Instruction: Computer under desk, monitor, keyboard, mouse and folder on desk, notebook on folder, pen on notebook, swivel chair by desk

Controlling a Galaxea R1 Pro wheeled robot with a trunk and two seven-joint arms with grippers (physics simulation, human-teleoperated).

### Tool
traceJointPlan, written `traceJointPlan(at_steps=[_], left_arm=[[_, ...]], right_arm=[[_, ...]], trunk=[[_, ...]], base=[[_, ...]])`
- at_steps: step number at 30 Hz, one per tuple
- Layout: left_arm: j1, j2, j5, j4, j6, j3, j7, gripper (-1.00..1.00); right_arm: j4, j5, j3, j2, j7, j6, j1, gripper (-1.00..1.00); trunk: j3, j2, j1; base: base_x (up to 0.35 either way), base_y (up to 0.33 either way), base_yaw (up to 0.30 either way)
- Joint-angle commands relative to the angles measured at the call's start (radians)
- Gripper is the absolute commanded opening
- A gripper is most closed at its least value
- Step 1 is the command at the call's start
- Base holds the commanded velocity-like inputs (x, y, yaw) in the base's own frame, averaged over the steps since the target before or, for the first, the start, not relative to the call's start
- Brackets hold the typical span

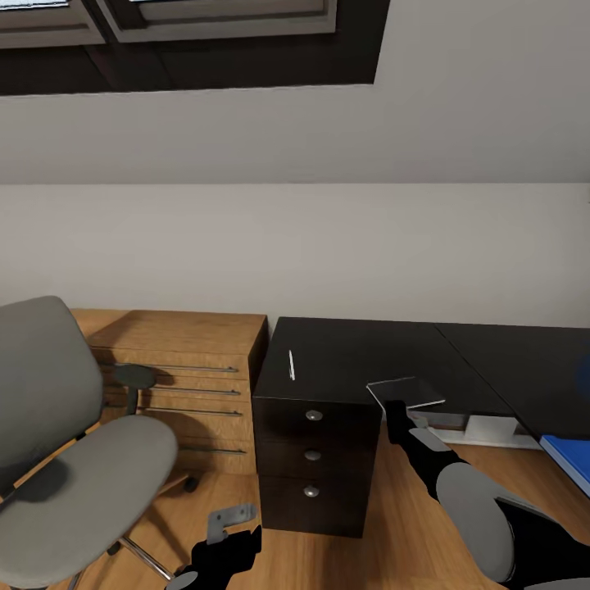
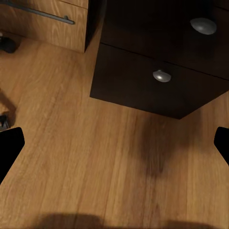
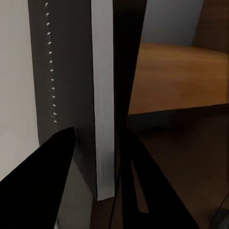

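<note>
My right gripper (image 1: 398,407) is shut on the thin grey notebook (image 1: 406,391), holding it just above the front edge of the black desk (image 1: 352,348). Up close in the right wrist view, the notebook (image 3: 71,86) sits between the two fingers of that gripper (image 3: 102,160). A white pen (image 1: 291,365) lies on the desk over the drawer unit (image 1: 313,459). The grey swivel chair (image 1: 74,459) stands at the left. A blue folder (image 1: 569,459) shows at the right edge; what it rests on I cannot tell. My left gripper (image 1: 232,531) hangs open low above the floor, its fingers (image 2: 9,148) spread wide.
A light wooden dresser (image 1: 184,373) with bar handles stands between the chair and the desk, against the pale wall. Wood floor (image 2: 95,157) lies in front of the drawer unit. A white frame (image 1: 483,428) shows under the desk top.
</note>
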Motion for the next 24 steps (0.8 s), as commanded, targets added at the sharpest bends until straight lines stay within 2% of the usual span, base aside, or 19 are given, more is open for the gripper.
traceJointPlan(at_steps=[1,14,21,22,24], left_arm=[[-0.001,0.001,0.004,-0.001,0.003,-0.002,0.007,1.00],[-0.001,-0.002,0.001,0.035,0.003,-0.009,0.006,1.00],[-0.001,-0.002,0.003,0.035,0.002,-0.011,0.007,1.00],[-0.001,-0.003,0.003,0.035,0.002,-0.011,0.007,1.00],[-0.001,-0.003,0.003,0.035,0.003,-0.011,0.008,1.00]], right_arm=[[0.002,-0.011,-0.002,0.000,0.004,-0.001,-0.001,-1.00],[-0.015,-0.014,-0.007,-0.001,0.028,-0.013,-0.001,-1.00],[-0.039,-0.012,-0.006,0.001,0.126,-0.015,-0.001,-1.00],[-0.044,-0.010,-0.005,0.000,0.170,-0.016,-0.001,-1.00],[-0.045,-0.010,-0.005,0.000,0.213,-0.016,-0.001,-1.00]], trunk=[[-0.001,-0.001,0.000],[-0.001,-0.001,0.000],[0.021,0.048,-0.027],[0.024,0.055,-0.031],[0.030,0.069,-0.038]], base=[[0.000,0.000,0.000],[0.000,0.000,0.000],[0.000,0.000,0.000],[0.000,0.000,0.000],[0.000,0.000,0.000]])
